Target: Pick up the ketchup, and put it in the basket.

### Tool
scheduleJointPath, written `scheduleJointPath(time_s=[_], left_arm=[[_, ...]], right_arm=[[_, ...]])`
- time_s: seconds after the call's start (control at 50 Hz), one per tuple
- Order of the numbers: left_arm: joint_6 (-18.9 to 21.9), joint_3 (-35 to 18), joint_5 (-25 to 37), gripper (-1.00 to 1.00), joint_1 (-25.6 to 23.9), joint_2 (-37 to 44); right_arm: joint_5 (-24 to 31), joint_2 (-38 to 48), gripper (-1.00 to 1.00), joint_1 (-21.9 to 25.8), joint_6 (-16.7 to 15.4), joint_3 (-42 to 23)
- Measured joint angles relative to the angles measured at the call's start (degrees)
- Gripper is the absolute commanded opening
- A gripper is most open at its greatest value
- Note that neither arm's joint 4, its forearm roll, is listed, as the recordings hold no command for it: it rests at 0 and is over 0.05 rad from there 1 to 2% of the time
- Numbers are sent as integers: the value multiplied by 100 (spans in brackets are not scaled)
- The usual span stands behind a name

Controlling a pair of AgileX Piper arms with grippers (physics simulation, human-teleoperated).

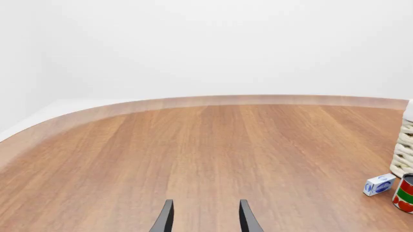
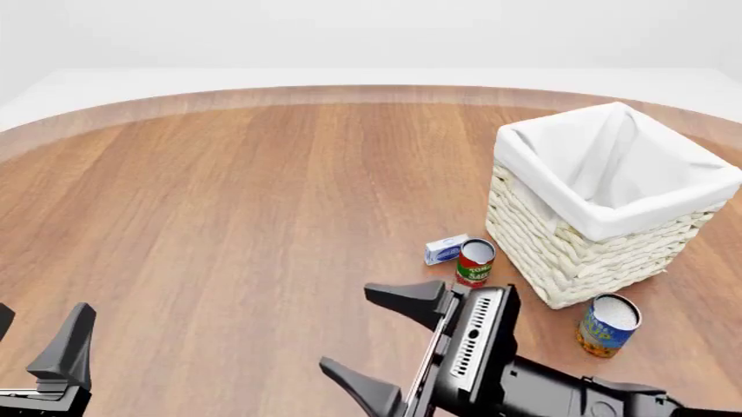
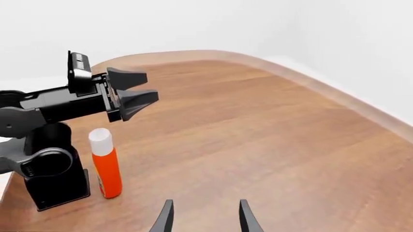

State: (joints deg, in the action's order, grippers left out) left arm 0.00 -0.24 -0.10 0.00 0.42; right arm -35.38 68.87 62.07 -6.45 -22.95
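The ketchup (image 3: 105, 163) is showing only in the right wrist view, standing upright on the wooden surface (image 2: 232, 217) just beside the left arm's black base (image 3: 55, 174); its label is not resolving there, only the white cap and red-orange body; the front view is not taking it in at all.

The right gripper (image 2: 388, 343) is lying low in the front view, its jaws spread wide apart and holding nothing; its arm is running off the bottom edge; in its own wrist view only the two dark tips are showing.

The left gripper (image 2: 41, 343) is being cut off at the front view's bottom-left corner; the right wrist view is showing it (image 3: 139, 89) whole, jaws apart and empty, hanging above the surface.

The basket (image 2: 609, 204) is sitting at the front view's right, white liner folded over the rim; its inside bottom is hidden by the cloth; the left wrist view is catching only a sliver of its woven wall.

The tomato sauce can (image 2: 474, 263) is standing just beside the basket's near corner, half cut off in the left wrist view; a small blue-and-white box (image 2: 446, 249) is lying just beside it; a blue-and-orange can (image 2: 607, 326) is standing near the basket's front, just beyond the right arm.
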Motion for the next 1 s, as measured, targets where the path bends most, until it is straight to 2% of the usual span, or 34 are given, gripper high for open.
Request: scheduleJointPath(time_s=[1.0], left_arm=[[0,0,0,100,0,0]], right_arm=[[293,1046,100,887,147,-881]])
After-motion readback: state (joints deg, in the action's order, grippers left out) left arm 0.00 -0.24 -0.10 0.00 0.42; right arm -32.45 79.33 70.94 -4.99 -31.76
